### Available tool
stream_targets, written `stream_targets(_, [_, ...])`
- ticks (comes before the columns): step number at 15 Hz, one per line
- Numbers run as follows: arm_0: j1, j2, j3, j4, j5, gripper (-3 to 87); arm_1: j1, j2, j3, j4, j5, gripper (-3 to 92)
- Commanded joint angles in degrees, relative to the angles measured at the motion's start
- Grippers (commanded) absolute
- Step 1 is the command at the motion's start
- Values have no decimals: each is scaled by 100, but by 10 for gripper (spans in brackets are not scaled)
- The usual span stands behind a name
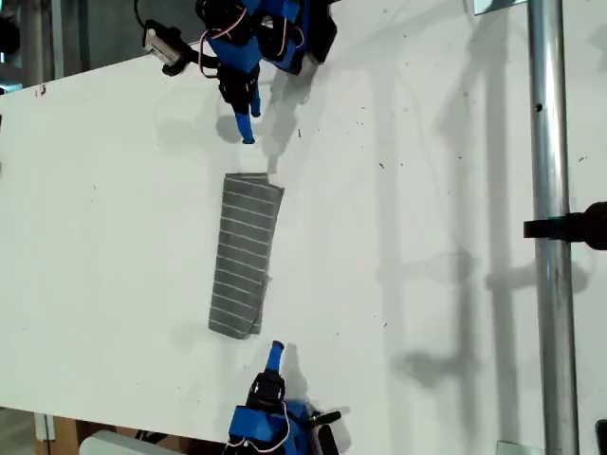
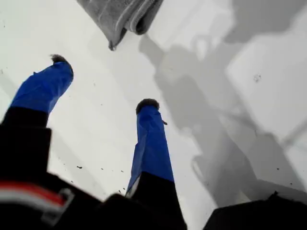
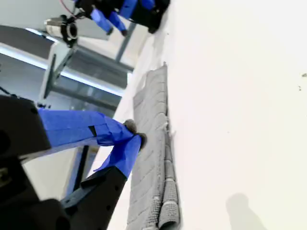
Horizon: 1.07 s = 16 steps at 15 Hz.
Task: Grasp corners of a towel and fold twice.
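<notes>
Both arms: blue bodies, black joints. Fingers [image 2: 151, 143] wrapped in blue tape, dark fuzzy tips; red-white stripe on housing.

One towel [image 1: 245, 256], two arms

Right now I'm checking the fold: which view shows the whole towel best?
The exterior view: the whole folded towel lies flat, seen from above. The first wrist view catches only one end; the second wrist view sees it lengthwise, foreshortened.

This looks like a lab or workshop test bench: a plain white table [image 1: 427, 237] speckled with small dark marks, a bare metal pole [image 1: 552, 227] with a black clamp [image 1: 569, 227] on it, loose wiring, and structural beams beyond the table edge.
</notes>
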Motion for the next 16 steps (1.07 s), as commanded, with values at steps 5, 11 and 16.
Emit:
stream_targets(5, [79, 44, 879, -413, 70, -27, 404, -4403, -861, -2988, -193, 322])
stream_targets(11, [70, 44, 923, -343, 9, -27, 176, -7488, -1969, -5150, 563, 321])
stream_targets(16, [62, 44, 949, -343, 9, -27, 9, -8358, -2487, -6434, 536, 145])
